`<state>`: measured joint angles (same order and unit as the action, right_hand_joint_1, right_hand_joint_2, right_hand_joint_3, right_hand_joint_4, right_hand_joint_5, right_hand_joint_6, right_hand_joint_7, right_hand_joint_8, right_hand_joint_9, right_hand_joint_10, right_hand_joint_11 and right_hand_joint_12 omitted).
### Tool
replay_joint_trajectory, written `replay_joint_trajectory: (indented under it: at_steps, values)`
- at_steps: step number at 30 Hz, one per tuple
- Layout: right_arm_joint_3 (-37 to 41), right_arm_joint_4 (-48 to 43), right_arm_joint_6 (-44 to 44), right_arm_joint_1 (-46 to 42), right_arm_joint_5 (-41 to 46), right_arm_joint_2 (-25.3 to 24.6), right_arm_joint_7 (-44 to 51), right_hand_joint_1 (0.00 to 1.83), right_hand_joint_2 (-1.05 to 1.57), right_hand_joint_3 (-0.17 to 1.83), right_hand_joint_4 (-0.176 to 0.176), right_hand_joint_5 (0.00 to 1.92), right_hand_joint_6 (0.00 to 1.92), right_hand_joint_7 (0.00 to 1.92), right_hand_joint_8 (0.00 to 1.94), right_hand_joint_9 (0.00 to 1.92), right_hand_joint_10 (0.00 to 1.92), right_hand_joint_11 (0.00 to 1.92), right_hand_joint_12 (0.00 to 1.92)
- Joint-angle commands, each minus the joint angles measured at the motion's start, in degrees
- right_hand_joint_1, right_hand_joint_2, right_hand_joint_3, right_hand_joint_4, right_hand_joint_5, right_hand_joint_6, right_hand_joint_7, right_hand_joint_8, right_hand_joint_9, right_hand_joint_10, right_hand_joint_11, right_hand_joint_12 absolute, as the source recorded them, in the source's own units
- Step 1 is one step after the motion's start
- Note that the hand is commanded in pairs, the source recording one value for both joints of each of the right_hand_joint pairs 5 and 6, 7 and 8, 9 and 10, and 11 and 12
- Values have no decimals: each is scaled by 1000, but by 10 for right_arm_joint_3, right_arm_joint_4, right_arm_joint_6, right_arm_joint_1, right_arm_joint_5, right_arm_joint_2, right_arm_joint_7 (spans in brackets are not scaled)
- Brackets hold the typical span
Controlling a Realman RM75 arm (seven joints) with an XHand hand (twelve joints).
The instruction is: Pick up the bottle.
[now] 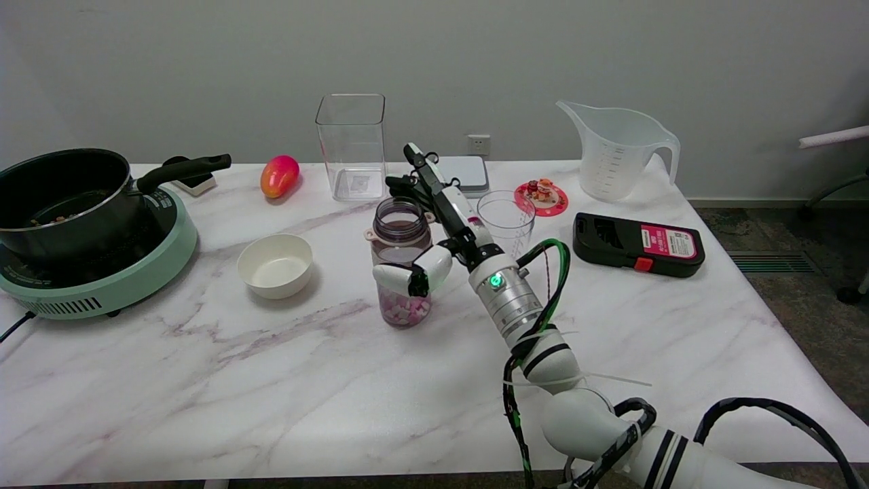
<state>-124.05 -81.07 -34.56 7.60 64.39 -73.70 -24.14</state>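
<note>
Hand (434, 234) at bottle (402, 265), mid-table.
We see the thumb across the bottle's front, fingers behind its rim; whether they truly grip, we cannot tell. Bottle's right side is hidden.

Office-like test room: marble table (204, 380), bare wall, chair base (838, 197).

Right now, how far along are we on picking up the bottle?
Done: the right hand has reached the bottle, thumb across its front, other fingers behind it. In hand: closing the grasp; I cannot tell whether the grip is firm. Left: the lift. The bottle's base, with pink and white pieces inside, appears to rest on the table.
</note>
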Motion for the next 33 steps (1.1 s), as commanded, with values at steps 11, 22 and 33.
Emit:
replay_joint_trajectory:
  at_steps: [11,22,33]
  values:
    - [-6,113,-40,5,-126,-24,-177,1230,-375,1380,0,27,27,410,410,392,392,453,453]
    - [-6,158,-50,21,-167,-40,-240,1230,-388,1397,0,30,30,416,416,392,392,449,449]
    - [-4,166,-63,19,-178,-39,-258,1232,-369,1387,0,34,34,426,426,399,399,448,448]
